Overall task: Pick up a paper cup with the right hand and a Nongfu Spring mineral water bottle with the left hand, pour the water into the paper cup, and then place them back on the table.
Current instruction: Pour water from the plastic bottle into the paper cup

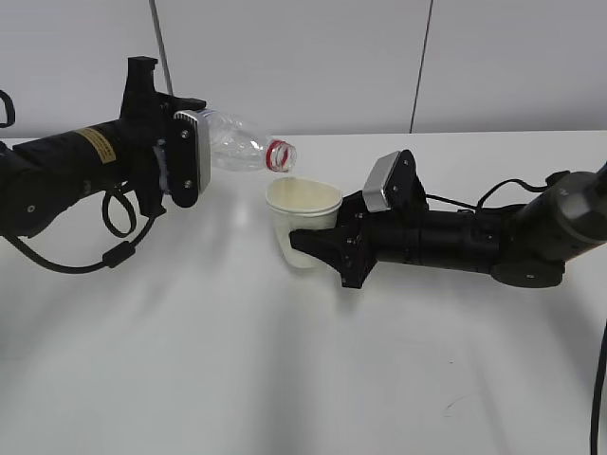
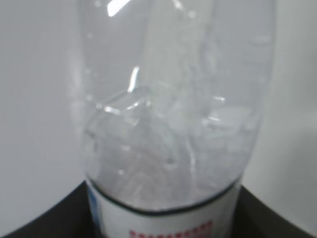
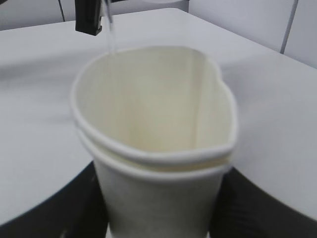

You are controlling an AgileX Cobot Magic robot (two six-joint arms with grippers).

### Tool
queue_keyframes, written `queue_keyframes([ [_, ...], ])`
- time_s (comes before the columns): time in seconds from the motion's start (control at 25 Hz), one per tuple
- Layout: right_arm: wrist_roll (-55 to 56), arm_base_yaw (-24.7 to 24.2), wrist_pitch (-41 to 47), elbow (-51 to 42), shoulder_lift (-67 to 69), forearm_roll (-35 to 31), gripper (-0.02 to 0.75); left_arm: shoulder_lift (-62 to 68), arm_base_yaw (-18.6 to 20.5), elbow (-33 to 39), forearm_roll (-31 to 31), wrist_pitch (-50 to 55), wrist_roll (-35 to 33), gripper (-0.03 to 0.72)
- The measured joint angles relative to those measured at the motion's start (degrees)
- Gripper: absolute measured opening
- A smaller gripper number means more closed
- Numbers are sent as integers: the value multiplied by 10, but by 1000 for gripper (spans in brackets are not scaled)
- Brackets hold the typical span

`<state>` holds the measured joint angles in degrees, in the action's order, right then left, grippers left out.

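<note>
My left gripper [image 1: 182,156] is shut on the Nongfu Spring mineral water bottle [image 1: 239,144], which lies tipped nearly level above the table [image 1: 285,379]. Its open red-ringed mouth [image 1: 281,154] points right, just over the rim of the paper cup [image 1: 303,216]. My right gripper [image 1: 315,243] is shut on the cup's wall and holds it upright, slightly squeezed. In the right wrist view a thin stream of water [image 3: 111,37] falls into the cup [image 3: 158,144], which shows two stacked rims. The left wrist view is filled by the clear bottle [image 2: 173,114], with the water [image 2: 163,153] pooled above its label.
The white tabletop stretches out in front of both arms and behind them to a pale wall [image 1: 313,57]. Black cables [image 1: 114,237] loop under the left arm.
</note>
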<state>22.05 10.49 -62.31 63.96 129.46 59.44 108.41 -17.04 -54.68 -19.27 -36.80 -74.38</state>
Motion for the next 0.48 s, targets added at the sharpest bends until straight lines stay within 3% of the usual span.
queue_keyframes([
  [0.48,0,0,-15,1,0,17,387,0,0,0,6,3,-30,370],
])
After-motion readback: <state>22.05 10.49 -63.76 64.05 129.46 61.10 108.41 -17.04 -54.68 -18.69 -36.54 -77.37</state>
